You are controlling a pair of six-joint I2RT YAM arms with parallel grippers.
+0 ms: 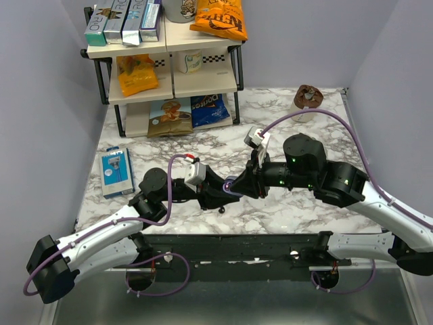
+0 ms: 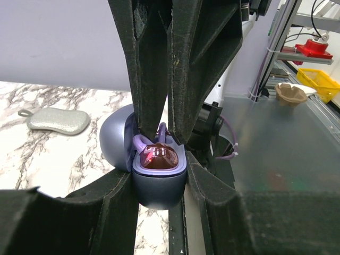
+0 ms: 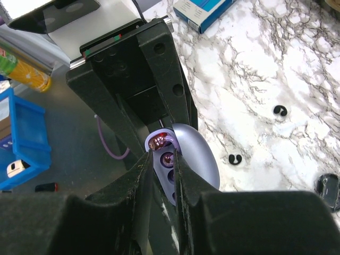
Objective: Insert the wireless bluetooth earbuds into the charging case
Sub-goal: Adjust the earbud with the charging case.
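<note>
Earbud, glossy and dark with a reddish sheen (image 2: pixel 159 155), sits in a well of the open, rounded lilac plastic charging case (image 2: pixel 159 197), bulging just above the rim. The case's domed lid (image 2: pixel 114 139) is swung back behind it. In the right wrist view a second well below it shows a dark reddish gleam, but whether that is the other earbud I cannot tell. The left claw (image 2: pixel 159 179) is clamped on the case's two sides and holds it above the white, grey-veined marble counter (image 1: pixel 169 142). The right claw (image 3: pixel 162 155) has its fingers a narrow gap apart, tips right at the earbud; whether they pinch anything cannot be told. Two small black curled pieces (image 3: pixel 280 110) lie on the counter beyond. A blue cardboard box (image 1: pixel 115 172) lies flat to the left. On the black-framed shelf rack (image 1: pixel 172 88) at the back, a blue crisp bag (image 1: pixel 208 110) reads Doritos. An orange bag (image 1: pixel 220 17) on top carries dark lettering too small to read.
</note>
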